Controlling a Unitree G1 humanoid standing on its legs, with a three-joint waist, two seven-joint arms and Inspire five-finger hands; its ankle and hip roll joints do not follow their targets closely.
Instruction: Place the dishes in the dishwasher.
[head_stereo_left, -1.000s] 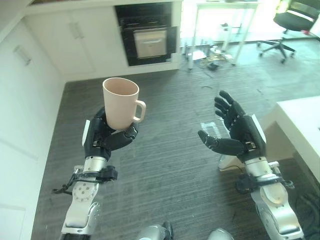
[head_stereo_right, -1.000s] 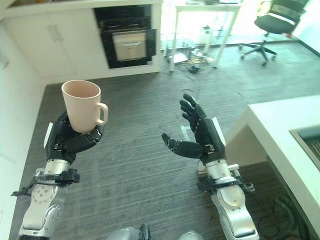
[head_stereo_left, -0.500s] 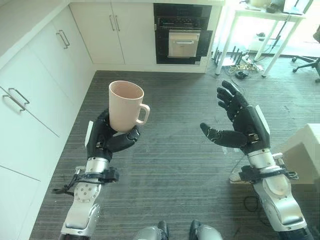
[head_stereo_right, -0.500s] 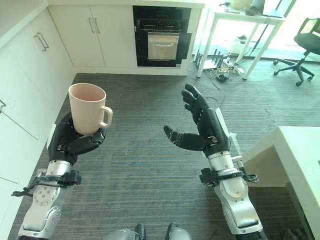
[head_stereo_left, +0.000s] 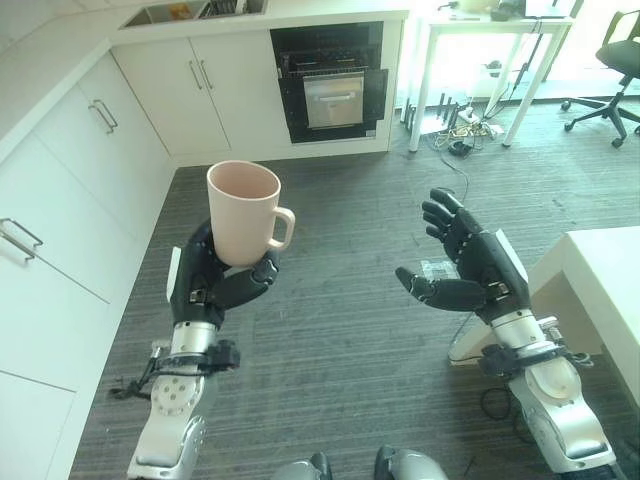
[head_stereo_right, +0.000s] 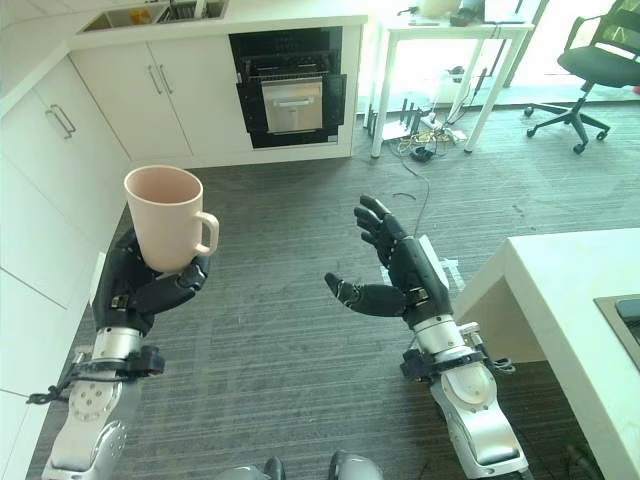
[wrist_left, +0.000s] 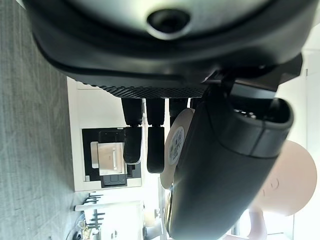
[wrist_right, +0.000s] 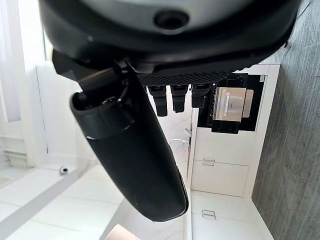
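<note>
A pale pink mug (head_stereo_left: 244, 212) stands upright in my left hand (head_stereo_left: 212, 282), handle turned toward the right. The fingers and thumb curl round its lower part; the mug (wrist_left: 290, 175) also shows past the thumb in the left wrist view. My right hand (head_stereo_left: 472, 272) hovers at about the same height to the right, palm facing the mug, fingers straight and spread, holding nothing. A dark built-in appliance (head_stereo_left: 333, 82) with its door slightly ajar sits in the white cabinets at the far end of the room.
White cabinets (head_stereo_left: 70, 190) run along the left side and the back. A white counter corner (head_stereo_left: 605, 285) juts in at the right. A white table (head_stereo_left: 495, 25), cables on the floor and an office chair (head_stereo_left: 612, 50) stand at the back right. Grey floor (head_stereo_left: 340, 330) lies between.
The whole picture has shifted, so the camera moved; the cabinets and appliance sit differently in view. Both hands keep their pose, the mug still held upright.
</note>
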